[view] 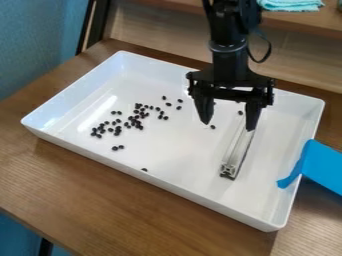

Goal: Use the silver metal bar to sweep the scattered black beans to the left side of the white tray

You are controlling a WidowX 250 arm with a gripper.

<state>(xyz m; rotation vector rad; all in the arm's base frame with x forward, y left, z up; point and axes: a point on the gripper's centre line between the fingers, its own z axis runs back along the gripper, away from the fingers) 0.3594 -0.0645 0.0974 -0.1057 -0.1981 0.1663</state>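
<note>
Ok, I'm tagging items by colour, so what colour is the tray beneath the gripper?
The tray is plain white, which shows best in the camera view.

The robot arm [230, 65] is black all over, with a round collar [228, 48] and a thin black cable [268, 50] looping off its right side. Its black gripper [228, 127] has a broad, blocky crossbar [232, 94] and two tapered fingers [204, 109].

Counted by kind: one white tray [167, 189] on one brown table [100, 200]; inside, one long metallic piece [228, 171] at right; one blue strip [324, 165] at far right; one teal cloth [290, 5] at the far edge. Of small dark beans [117, 128], over thirty, mostly left, too clustered for an exact count; just a few right of centre.
</note>
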